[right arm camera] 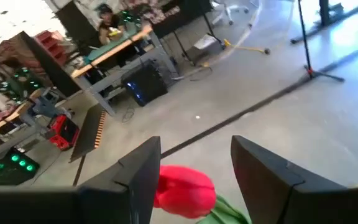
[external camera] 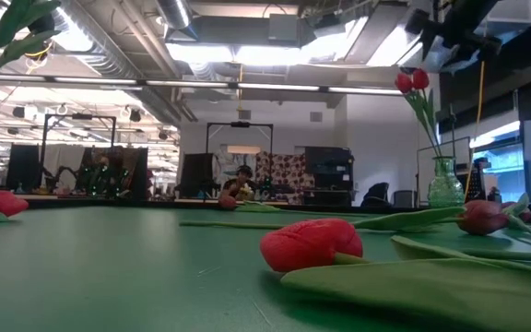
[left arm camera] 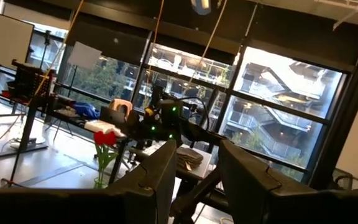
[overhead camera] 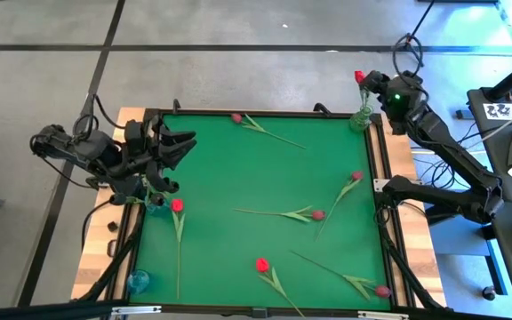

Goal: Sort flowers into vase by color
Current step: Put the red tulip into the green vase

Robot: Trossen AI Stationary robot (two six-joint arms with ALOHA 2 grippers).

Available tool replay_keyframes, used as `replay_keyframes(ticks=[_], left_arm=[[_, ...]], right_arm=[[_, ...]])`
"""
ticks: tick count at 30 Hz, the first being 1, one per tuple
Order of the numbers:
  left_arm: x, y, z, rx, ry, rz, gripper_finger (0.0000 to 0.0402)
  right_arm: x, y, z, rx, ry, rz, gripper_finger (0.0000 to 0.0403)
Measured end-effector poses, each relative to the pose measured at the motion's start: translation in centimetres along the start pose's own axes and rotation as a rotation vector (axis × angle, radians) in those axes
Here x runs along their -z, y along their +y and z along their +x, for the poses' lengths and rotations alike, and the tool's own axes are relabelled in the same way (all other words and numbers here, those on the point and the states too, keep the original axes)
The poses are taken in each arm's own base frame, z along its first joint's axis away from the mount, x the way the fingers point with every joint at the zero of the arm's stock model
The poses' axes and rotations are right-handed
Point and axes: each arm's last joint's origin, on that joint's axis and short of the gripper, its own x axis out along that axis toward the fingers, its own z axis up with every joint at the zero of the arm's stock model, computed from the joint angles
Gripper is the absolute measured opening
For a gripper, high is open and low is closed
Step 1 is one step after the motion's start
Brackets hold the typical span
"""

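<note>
A green glass vase [overhead camera: 360, 118] stands at the table's far right corner and holds red tulips [external camera: 411, 80] upright. My right gripper [overhead camera: 369, 82] is open just above them; in its wrist view a red tulip head [right arm camera: 182, 190] shows between its fingers. My left gripper [overhead camera: 185, 140] is open and empty at the table's left side, above a blue vase [overhead camera: 154, 206] with green stems in it. Several tulips lie flat on the green table: red ones [overhead camera: 177, 205] [overhead camera: 261, 264] and maroon ones [overhead camera: 236, 117] [overhead camera: 318, 214] [overhead camera: 356, 176] [overhead camera: 381, 290].
A second blue vase [overhead camera: 138, 282] stands at the near left corner. The table has a raised dark rim [overhead camera: 265, 113]. Tables, equipment and a seated person [external camera: 243, 181] are in the room beyond. A tulip lies across the table's middle [overhead camera: 238, 169].
</note>
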Motion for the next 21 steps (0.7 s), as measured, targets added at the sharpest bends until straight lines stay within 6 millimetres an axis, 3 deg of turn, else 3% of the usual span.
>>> replay_keyframes(ticks=[5, 10, 15, 21], left_arm=[[0.9, 0.0, -0.3, 0.003, 0.085, 0.020, 0.0118], [1.9, 0.1, -0.3, -0.015, 0.164, 0.025, 0.0118], [1.9, 0.3, -0.3, -0.054, 0.162, 0.031, 0.0118], [2.0, 0.5, -0.2, -0.057, 0.171, 0.021, 0.0124]], right_arm=[[-2.3, -0.6, -3.5, -0.130, -0.064, -0.100, 0.0198], [-2.5, 0.4, -6.4, -0.372, -0.050, -0.186, 0.0198], [-0.9, 3.1, -8.6, -0.656, 0.008, -0.282, 0.0198], [3.0, 5.7, -10.7, -0.815, 0.161, -0.375, 0.0198]])
